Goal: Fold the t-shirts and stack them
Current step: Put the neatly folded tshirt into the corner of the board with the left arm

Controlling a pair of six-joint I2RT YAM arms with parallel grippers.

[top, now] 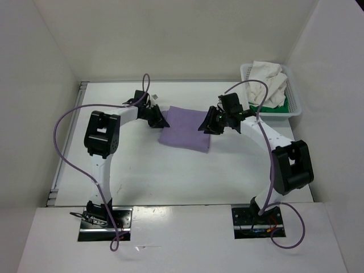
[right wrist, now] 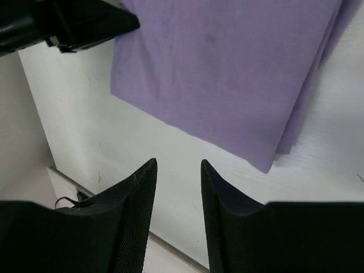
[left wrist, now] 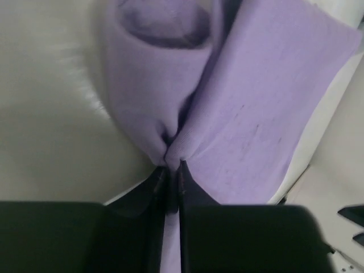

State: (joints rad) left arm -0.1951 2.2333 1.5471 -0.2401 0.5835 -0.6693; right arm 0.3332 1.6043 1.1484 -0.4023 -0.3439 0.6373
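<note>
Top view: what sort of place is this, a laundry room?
Most likely a robotics lab test cell, not a laundry: a left arm and a right arm bolted to a white table, plain white panels walling it in, and one folded lavender cloth lying between them.

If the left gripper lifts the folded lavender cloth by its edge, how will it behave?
Probably floppy: the lavender cloth bunches and creases where the left gripper pinches it. Its folded layers would likely sag open.
</note>
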